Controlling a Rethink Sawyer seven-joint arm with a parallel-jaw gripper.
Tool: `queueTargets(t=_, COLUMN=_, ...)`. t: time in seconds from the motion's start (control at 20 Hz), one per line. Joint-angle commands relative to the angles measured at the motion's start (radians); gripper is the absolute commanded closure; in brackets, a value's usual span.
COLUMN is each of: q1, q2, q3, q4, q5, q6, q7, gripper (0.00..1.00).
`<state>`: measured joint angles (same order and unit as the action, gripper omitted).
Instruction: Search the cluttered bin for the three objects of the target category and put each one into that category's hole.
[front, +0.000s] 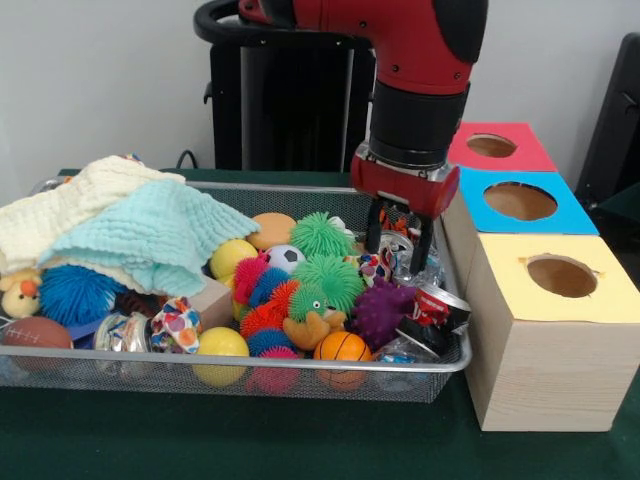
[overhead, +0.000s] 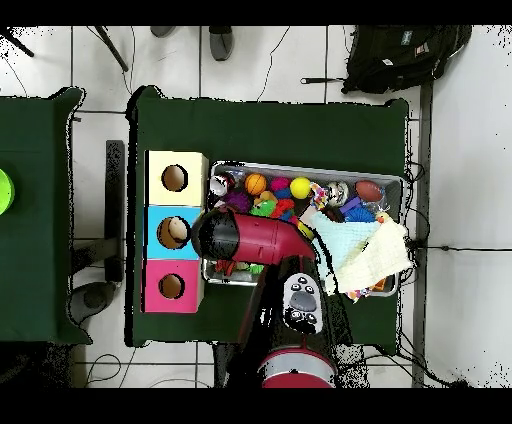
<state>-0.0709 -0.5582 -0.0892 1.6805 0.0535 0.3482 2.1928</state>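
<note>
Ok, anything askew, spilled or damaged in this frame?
Nothing spilled. Two cloths lie heaped over the bin's end farthest from the boxes, covering toys there. A crushed red can lies near the hand. The yellow box's hole has a ragged edge.

Your bin (front: 150, 372) is a wide, shallow silver wire-mesh basket on the green counter (front: 200, 440), packed with toys and cloths. You've got one clear crinkly bottle (front: 415, 262) visible at its box-side end, mostly buried; another lies near the football.
</note>
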Motion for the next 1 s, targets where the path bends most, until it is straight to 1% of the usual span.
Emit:
queueTargets(t=0.05, q1=-0.04, q2=0.04, q3=0.005, q4=-0.057, q5=0.061, q6=-0.057, q7=0.177, gripper=0.0)
queueTargets(t=0.15, q1=-0.044, q2=0.045, q3=0.012, q4=-0.051, q5=0.063, q6=-0.074, q7=0.175, gripper=0.0)
queueTargets(t=0.35, q1=-0.069, q2=0.069, q3=0.056, q4=-0.031, q5=0.075, q6=-0.129, q7=0.171, gripper=0.0)
queueTargets(t=0.6, q1=-0.081, q2=0.086, q3=0.092, q4=-0.014, q5=0.083, q6=-0.162, q7=0.163, gripper=0.0)
queueTargets(t=1.0, q1=-0.132, q2=0.119, q3=0.173, q4=0.019, q5=0.061, q6=-0.192, q7=0.124, gripper=0.0)
